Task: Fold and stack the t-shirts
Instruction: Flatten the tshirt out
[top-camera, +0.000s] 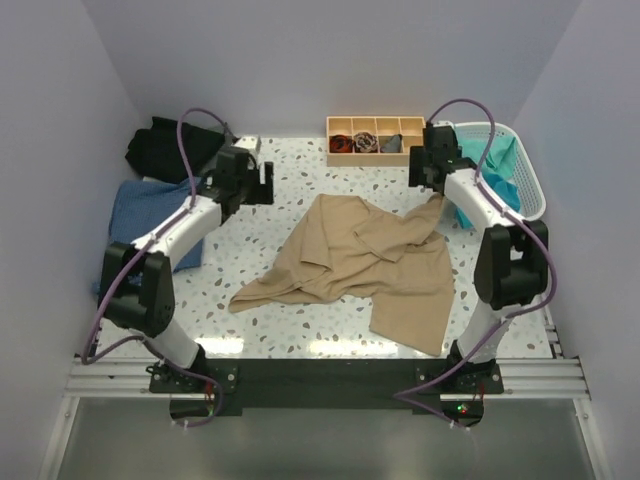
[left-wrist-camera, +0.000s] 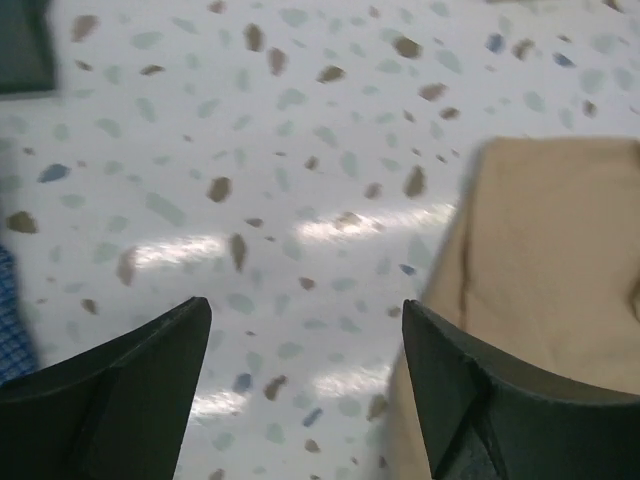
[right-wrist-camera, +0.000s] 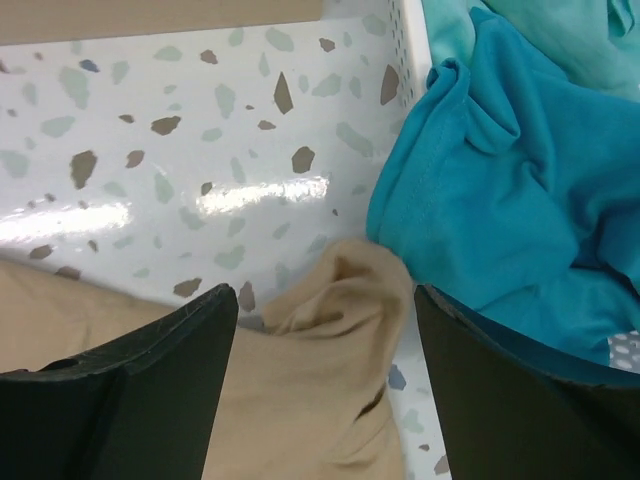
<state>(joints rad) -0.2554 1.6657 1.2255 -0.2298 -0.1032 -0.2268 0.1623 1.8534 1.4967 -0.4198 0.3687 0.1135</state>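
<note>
Basket (top-camera: 532, 172) beside tan t-shirt (top-camera: 370, 265), left end effector (left-wrist-camera: 305, 305) apart, right end effector (right-wrist-camera: 325, 292) apart

Plain pale walls (top-camera: 300, 60) box in three sides. The desk (top-camera: 290, 170) is white speckled terrazzo, pretty glossy, with bright light streaks bouncing off it.

One tan t-shirt (top-camera: 365, 262), one blue t-shirt (top-camera: 135, 215), one black t-shirt (top-camera: 165, 150), at least one teal t-shirt (top-camera: 505, 160); one basket (top-camera: 537, 192); one eight-compartment tray (top-camera: 375, 120).
</note>
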